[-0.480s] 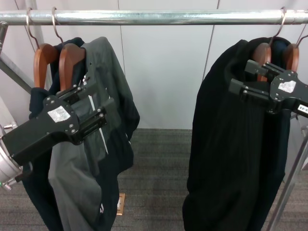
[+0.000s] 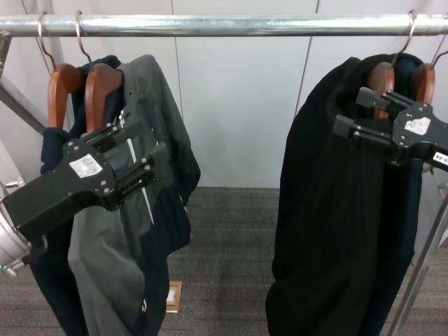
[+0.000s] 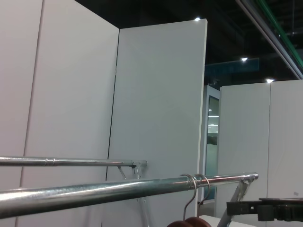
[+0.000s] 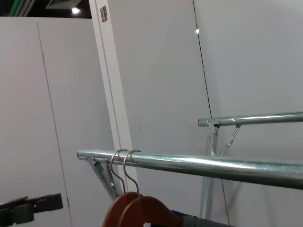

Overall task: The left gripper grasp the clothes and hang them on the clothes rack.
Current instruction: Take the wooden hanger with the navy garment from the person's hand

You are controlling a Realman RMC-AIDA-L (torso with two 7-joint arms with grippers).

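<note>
clothes (image 2: 52, 150): soft, limp, light; hung on clothes rack (image 2: 231, 25) | grasp advised at stiff wooden hanger shoulder | left gripper (image 2: 143, 150): fingers spread, nothing held | right gripper (image 2: 350, 115): fingers spread

Left gripper (image 2: 143, 150) raised, jaws parted; right gripper (image 2: 359, 115) raised, jaws parted.

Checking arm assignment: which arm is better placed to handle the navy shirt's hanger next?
Left. The left gripper sits right at the clothes, whose hanger already hooks over the clothes rack. The right gripper is far across, at the black coat.
</note>
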